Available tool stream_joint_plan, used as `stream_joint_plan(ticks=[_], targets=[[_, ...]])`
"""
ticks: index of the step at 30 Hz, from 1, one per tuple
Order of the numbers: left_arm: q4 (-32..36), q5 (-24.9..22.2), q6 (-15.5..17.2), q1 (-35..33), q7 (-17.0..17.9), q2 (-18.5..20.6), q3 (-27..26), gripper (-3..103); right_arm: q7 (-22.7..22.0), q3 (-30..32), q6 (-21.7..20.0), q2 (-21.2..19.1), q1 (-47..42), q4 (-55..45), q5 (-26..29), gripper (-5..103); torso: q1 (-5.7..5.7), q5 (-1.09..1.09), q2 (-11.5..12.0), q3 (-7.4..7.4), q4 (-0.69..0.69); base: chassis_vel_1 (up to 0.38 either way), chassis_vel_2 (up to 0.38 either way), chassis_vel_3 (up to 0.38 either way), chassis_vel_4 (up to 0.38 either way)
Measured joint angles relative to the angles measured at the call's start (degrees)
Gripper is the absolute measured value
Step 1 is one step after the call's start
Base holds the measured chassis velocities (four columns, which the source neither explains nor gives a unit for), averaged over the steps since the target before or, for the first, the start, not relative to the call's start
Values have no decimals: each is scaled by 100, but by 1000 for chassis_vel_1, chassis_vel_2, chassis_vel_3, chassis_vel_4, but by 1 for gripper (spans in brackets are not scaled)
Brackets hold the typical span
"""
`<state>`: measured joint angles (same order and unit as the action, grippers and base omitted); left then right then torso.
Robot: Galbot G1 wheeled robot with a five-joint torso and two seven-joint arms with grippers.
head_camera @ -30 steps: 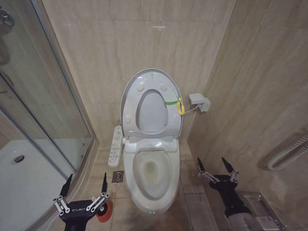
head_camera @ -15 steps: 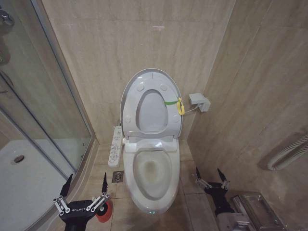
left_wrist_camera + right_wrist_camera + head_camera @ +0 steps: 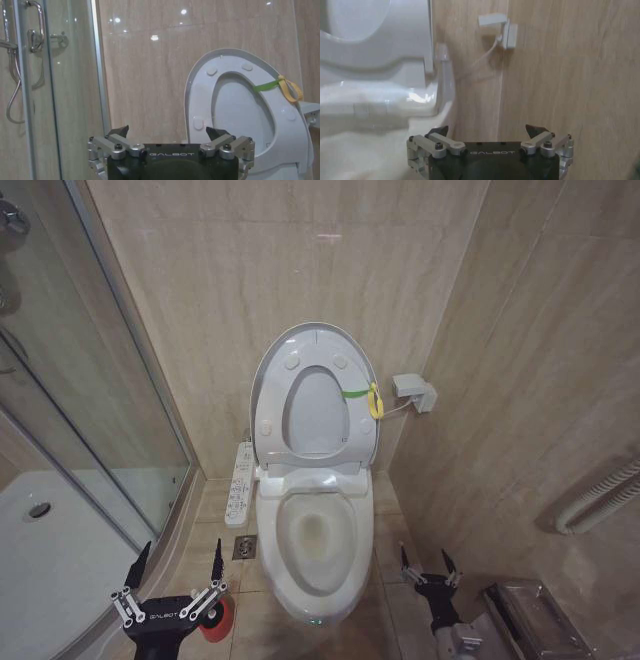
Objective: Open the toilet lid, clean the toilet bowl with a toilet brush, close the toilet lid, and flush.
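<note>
The toilet bowl (image 3: pixel 316 540) is being left open from above, the toilet lid (image 3: pixel 316 395) being held upright against the back wall; the floor strip on the robot's left is being narrowed by the glass shower screen (image 3: pixel 110 410), the button panel (image 3: pixel 240 483) and a red cup (image 3: pixel 215 617) just beside the left gripper (image 3: pixel 178 558); the right strip is being hemmed by the side wall, a wall box (image 3: pixel 413 391) and a metal bin (image 3: pixel 535 620), with the right gripper (image 3: pixel 427 558) being kept between bowl and wall.

red cup holder (image 3: pixel 214 618) half hidden behind left pincer (image 3: pixel 177 564)
</note>
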<state>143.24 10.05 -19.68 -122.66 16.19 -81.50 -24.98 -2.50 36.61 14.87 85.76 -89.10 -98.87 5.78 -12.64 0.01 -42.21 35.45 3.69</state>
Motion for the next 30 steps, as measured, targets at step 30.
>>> stream_joint_plan(ticks=[30], targets=[[0,0,0,0,0,1,0,100,101,147,-2919,-726,1464,-2971,1241,100,0,0,0,0,-3,0,0,0,0]])
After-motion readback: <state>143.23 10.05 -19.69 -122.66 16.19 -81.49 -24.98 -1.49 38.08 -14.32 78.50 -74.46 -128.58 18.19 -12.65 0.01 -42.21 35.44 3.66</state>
